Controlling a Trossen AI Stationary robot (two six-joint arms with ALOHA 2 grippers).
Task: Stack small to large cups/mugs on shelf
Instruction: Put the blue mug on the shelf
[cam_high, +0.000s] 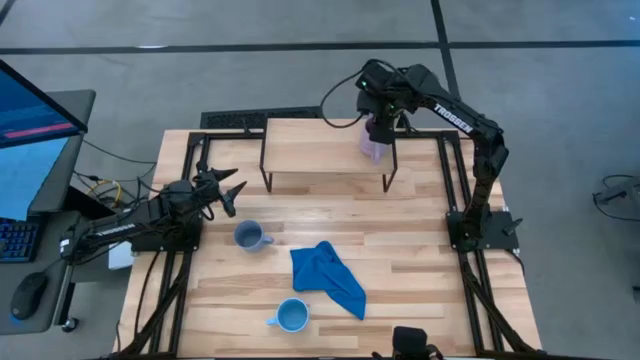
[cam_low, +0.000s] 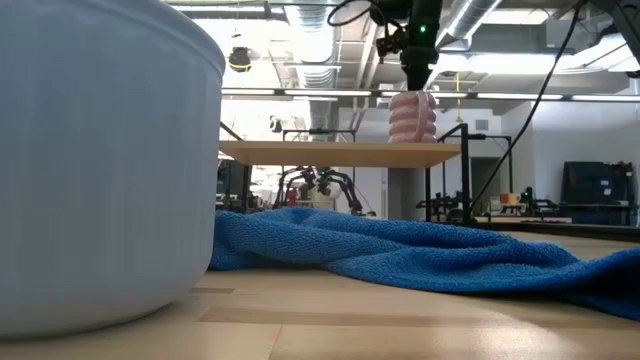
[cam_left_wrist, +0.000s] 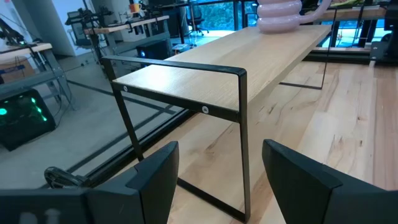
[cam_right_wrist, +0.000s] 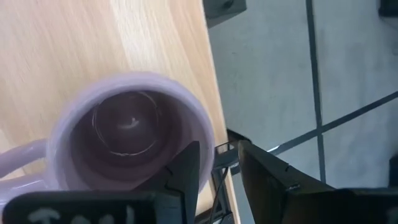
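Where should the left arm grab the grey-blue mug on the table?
Grip the grey-blue mug by its rim wall, from above, on the side facing the left gripper. It stands upright with its mouth open, and its handle points toward the cloth, so that side is free. One jaw goes inside, one outside.

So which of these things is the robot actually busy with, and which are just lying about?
In the job:
- pale purple mug, on the shelf, right tool around its rim
- grey-blue mug
- bright light blue mug

Lying about:
- blue cloth on the tabletop
- left tool, open, waiting near the grey-blue mug
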